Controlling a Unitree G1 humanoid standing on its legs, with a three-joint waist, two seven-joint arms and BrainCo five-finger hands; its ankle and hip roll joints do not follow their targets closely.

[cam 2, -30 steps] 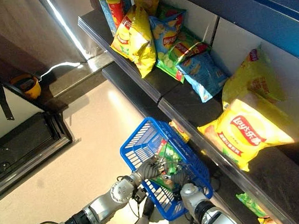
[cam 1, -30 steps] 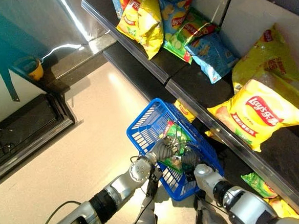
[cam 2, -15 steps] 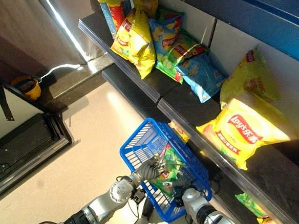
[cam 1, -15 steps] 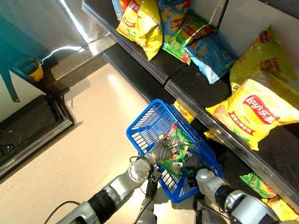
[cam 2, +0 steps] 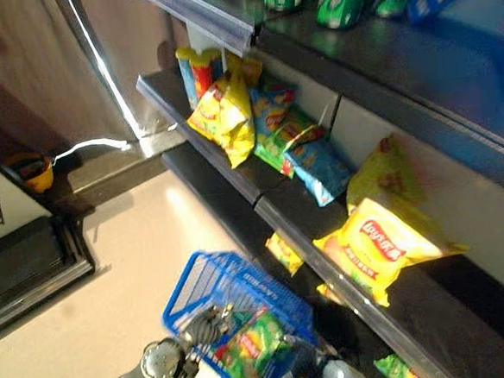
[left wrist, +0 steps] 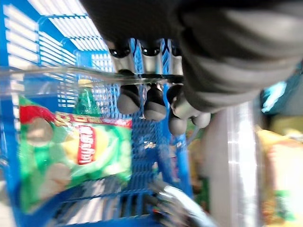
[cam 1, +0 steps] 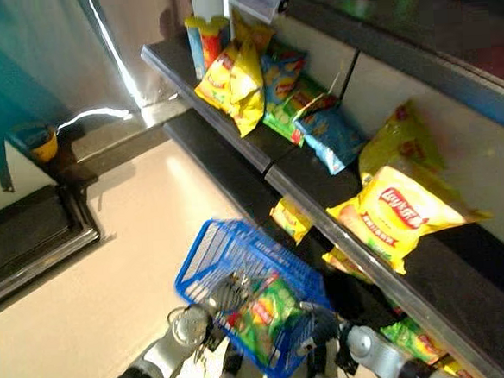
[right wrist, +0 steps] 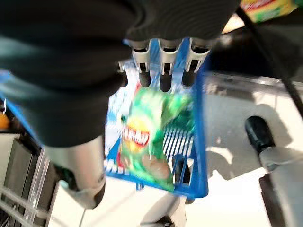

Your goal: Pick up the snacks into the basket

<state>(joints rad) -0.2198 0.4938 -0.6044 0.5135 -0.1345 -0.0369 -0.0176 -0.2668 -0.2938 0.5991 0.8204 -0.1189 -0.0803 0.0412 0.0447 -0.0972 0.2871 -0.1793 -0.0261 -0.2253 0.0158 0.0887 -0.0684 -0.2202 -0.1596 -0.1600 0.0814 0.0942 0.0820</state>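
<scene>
Now | blue basket (cam 1: 207, 261) over pale floor (cam 1: 87, 304) | dark shelves (cam 1: 323, 210) w/ snacks

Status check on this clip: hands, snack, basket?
Left hand curled on blue basket handle. Right hand open above green snack bag, which lies in basket. Nothing obstructing.

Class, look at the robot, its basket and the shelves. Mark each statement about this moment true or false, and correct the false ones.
1. A green snack bag lies inside the blue plastic basket. True.
2. The left hand has its fingers curled round the basket's clear handle. True.
3. The large yellow chip bag is in the basket. False: it lies on the dark shelf.
4. The right hand grips the green bag. False: its fingers are straight, above the bag.
</scene>
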